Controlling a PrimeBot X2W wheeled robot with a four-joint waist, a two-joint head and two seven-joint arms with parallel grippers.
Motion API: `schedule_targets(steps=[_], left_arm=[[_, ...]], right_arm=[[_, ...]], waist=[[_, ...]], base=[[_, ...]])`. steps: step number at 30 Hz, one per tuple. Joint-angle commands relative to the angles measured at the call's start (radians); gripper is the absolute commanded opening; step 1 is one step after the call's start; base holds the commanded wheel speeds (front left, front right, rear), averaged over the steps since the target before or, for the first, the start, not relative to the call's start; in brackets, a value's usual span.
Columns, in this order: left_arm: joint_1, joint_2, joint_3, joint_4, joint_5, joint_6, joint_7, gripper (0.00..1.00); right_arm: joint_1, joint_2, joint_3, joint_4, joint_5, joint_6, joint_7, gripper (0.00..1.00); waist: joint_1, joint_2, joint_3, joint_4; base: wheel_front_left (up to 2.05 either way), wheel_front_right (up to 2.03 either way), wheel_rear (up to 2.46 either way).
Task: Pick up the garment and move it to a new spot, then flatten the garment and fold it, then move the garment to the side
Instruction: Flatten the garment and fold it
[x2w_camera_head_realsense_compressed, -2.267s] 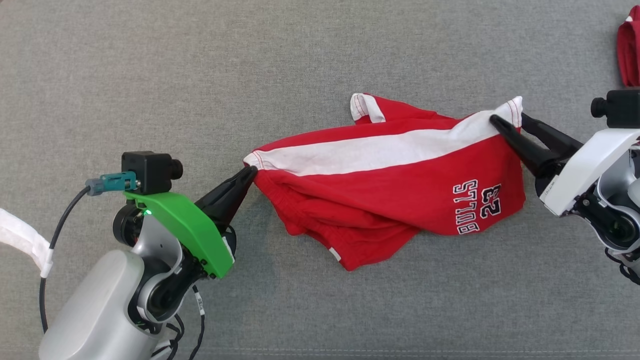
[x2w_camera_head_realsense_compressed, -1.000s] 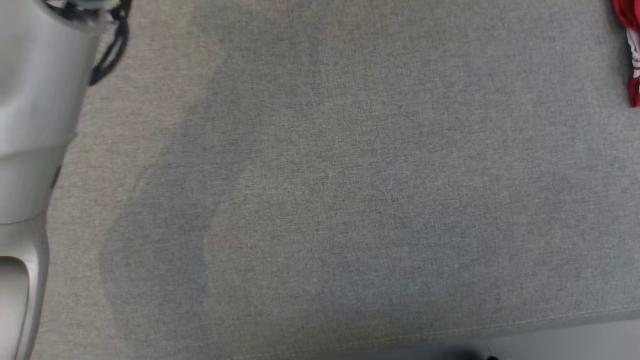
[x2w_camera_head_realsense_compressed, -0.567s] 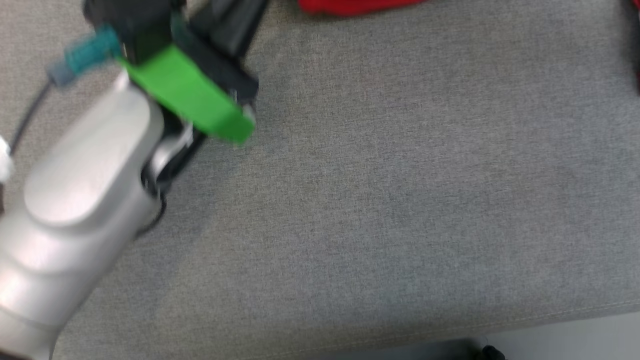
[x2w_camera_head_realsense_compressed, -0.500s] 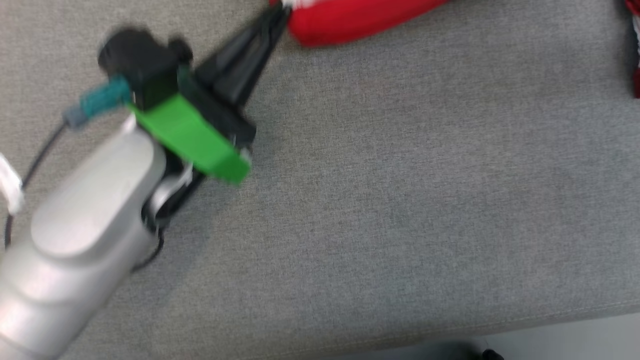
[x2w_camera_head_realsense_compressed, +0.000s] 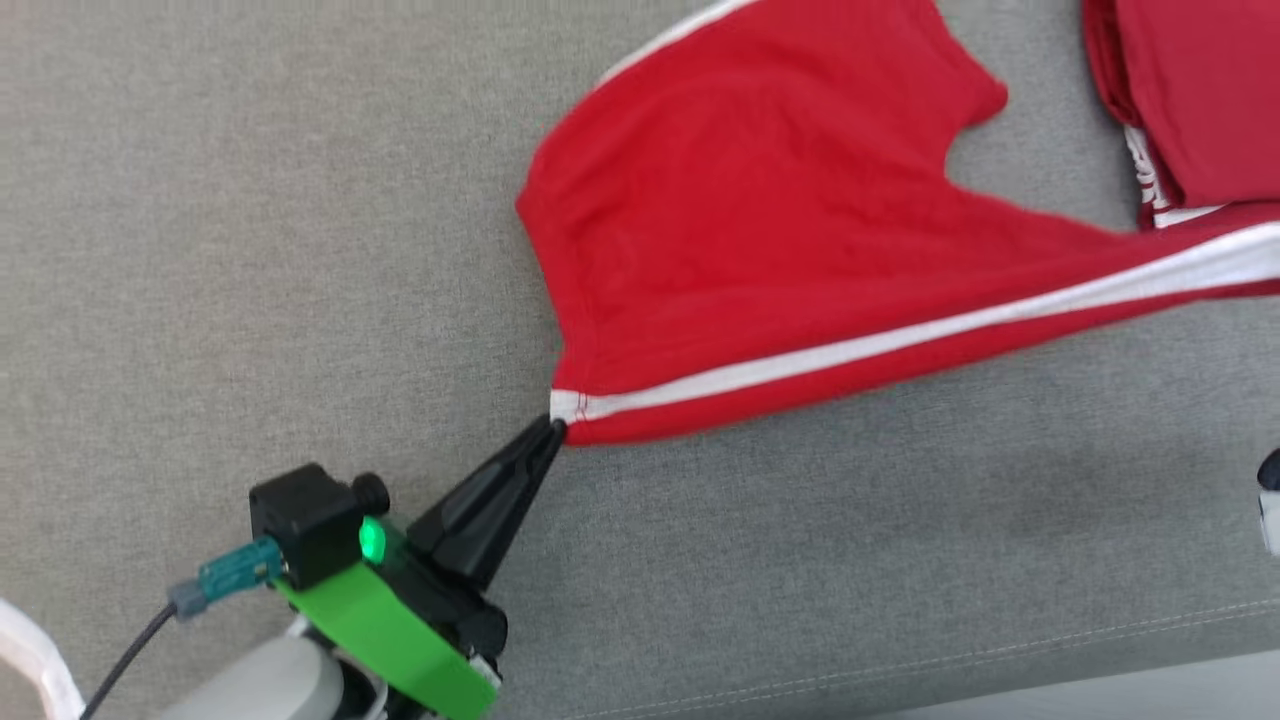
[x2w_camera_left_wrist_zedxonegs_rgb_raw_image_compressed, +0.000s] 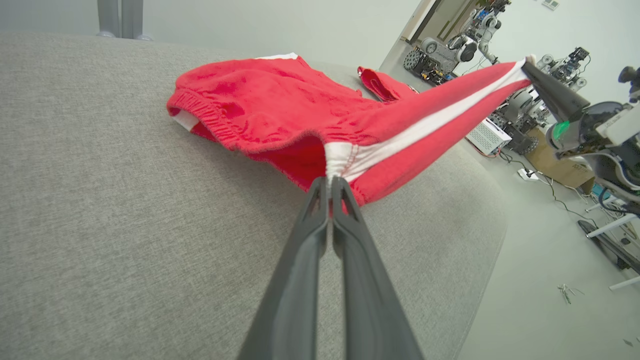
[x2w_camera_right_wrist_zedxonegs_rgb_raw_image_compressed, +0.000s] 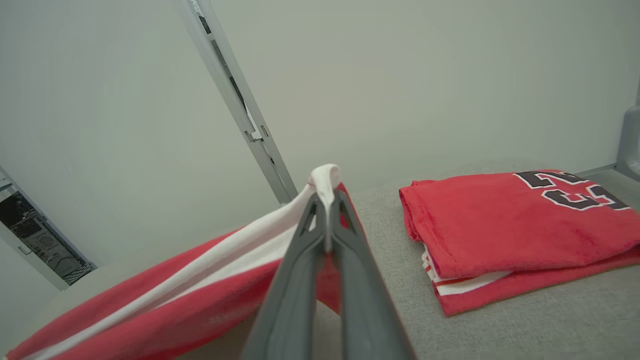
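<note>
- Left gripper: clamped on the garment's near-left striped corner
- Right gripper: pinching the stripe's right end, aloft
- Garment: soft, light, limp; far part rests on grey cushion; likely best gripped at hemmed corners

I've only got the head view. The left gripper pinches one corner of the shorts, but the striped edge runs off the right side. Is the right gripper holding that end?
Observer: Yes. In the right wrist view the right gripper is shut on a white-trimmed corner of the shorts.
Operator: Is that end lying flat or lifted?
Observer: Lifted. The left wrist view shows the right gripper holding its corner in the air, clear of the cushion. The waistband rests on the cushion.
</note>
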Motion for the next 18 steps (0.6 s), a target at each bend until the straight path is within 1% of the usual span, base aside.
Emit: schedule_targets(steps=[1,3,5,8,11,13,18], left_arm=[[0.036,0.02,0.005,-0.026,-0.021,0.02,-0.003,0.0],[0.057,0.03,0.008,-0.07,-0.037,0.04,0.005,0.0],[0.071,0.027,0.016,-0.1,-0.062,0.054,0.012,0.0],[0.054,0.016,0.026,-0.112,-0.091,0.06,0.029,0.0],[0.008,-0.007,0.036,-0.089,-0.116,0.055,0.059,0.0],[-0.019,-0.035,0.047,-0.066,-0.15,0.048,0.08,0.0],[-0.11,-0.082,0.081,0.015,-0.222,0.033,0.142,0.0]], right_arm=[[0.032,-0.001,-0.01,-0.012,-0.003,-0.003,-0.004,0.0],[0.065,-0.012,-0.006,-0.021,-0.024,-0.003,-0.004,0.0],[0.077,-0.027,0.004,-0.016,-0.048,-0.003,-0.004,0.0],[0.053,-0.055,0.022,0.018,-0.089,-0.003,-0.004,0.0],[-0.01,-0.087,0.061,0.078,-0.111,-0.003,-0.004,0.0],[-0.069,-0.107,0.088,0.128,-0.102,-0.003,0.004,0.0],[-0.242,-0.163,0.17,0.244,-0.09,-0.003,0.067,0.0]], waist=[[0.0,0.0,-0.037,-0.004],[0.0,0.0,-0.04,0.001],[0.0,0.0,-0.04,0.007],[0.0,0.0,-0.033,0.015],[0.0,0.0,-0.014,0.027],[0.0,0.0,0.003,0.037],[0.0,0.0,0.048,0.064]], base=[[0.0,0.0,0.0],[0.0,0.0,0.0],[0.0,0.0,0.0],[0.0,0.0,0.0],[0.0,0.0,0.0],[0.0,0.0,0.0],[0.0,0.0,0.0]])
